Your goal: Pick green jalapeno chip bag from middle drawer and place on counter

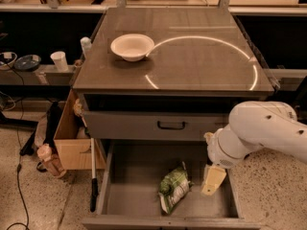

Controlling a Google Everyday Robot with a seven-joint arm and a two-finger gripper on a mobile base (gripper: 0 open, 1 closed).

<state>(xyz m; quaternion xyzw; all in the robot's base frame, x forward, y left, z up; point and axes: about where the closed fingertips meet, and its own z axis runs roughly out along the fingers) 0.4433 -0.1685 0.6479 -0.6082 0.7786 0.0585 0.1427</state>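
The green jalapeno chip bag (173, 189) lies on the grey floor of the open middle drawer (134, 181), right of its centre. My gripper (213, 179) hangs from the white arm over the drawer's right side, just right of the bag and apart from it. The counter (192, 56) is the glossy grey-brown top with a bright ring-shaped reflection, above the drawers.
A white bowl (132, 47) sits on the counter's left rear part. The closed grey drawer front with a black handle (171, 125) is above the open drawer. A cardboard box (72, 138) and a bottle (48, 159) stand on the floor at left.
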